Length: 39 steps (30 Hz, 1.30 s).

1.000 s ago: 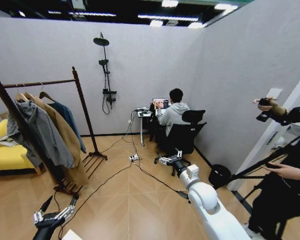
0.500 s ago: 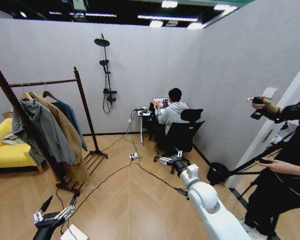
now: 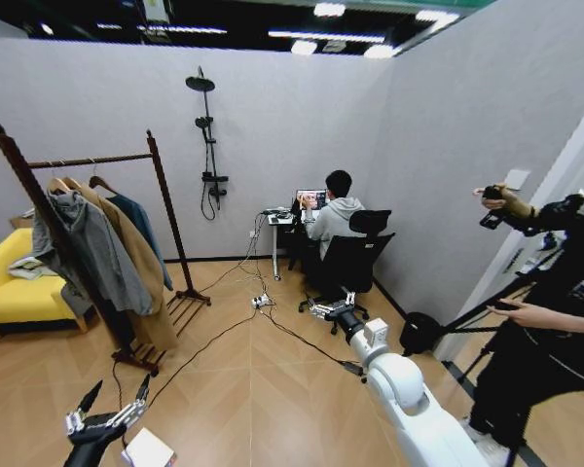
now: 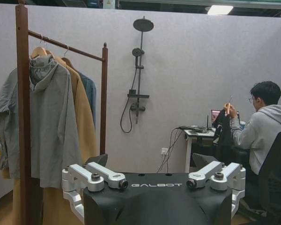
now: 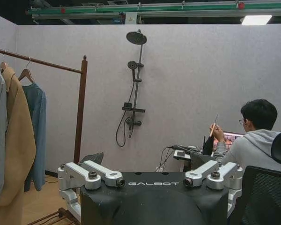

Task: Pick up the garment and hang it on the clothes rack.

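on both wrist housings "galbot"; left pincer [image 3: 110,401] spread, right pincer [image 3: 329,310] spread.

Garment [image 3: 136,229], left of head view: mostly hidden behind tan coat [image 3: 127,253] and grey hooded garment [image 3: 88,258]; only a teal strip shows (collar not visible). Clothes rack [image 3: 165,209]: near post in front of the hanging clothes. White object [image 3: 148,450], bottom edge, cut off; unidentifiable. Left gripper [image 3: 107,409]: lower body cropped by frame bottom.
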Available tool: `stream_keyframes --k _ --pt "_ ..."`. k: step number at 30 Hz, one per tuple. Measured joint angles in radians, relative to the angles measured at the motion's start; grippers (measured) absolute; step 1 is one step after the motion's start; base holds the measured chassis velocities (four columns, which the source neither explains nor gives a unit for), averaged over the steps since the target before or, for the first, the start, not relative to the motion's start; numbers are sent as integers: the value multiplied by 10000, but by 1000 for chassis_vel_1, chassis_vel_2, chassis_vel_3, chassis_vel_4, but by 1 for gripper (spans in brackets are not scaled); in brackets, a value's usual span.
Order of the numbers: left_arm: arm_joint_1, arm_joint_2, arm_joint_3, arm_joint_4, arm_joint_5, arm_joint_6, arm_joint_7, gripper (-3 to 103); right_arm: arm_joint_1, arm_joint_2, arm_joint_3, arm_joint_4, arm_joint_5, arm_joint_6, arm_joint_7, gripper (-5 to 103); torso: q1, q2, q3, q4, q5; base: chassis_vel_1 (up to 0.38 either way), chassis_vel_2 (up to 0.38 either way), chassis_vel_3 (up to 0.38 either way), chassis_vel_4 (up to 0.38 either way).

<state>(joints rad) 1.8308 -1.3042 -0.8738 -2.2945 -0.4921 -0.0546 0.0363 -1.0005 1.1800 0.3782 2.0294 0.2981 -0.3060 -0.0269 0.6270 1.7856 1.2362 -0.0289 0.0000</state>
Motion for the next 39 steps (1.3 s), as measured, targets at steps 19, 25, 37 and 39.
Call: stream_keyframes --k 19,25,37,39 --pt "0 0 0 0 1 0 0 100 -2417 1327 1752 994 602 -413 609 100 2 -1 0 -1 0 0 0 0 0" --pt "0 0 0 0 0 0 -1 100 -3117 989 2720 1469 854 -344 183 100 2 0 0 -1 0 0 0 0 0" --pt "0 0 0 0 0 0 0 100 -3889 986 3037 2080 660 163 573 100 1 0 0 1 -2 0 0 0 0" --pt "0 0 0 0 1 0 -1 100 -3952 1041 3024 2120 612 163 583 100 1 -1 0 1 -1 0 0 0 0"
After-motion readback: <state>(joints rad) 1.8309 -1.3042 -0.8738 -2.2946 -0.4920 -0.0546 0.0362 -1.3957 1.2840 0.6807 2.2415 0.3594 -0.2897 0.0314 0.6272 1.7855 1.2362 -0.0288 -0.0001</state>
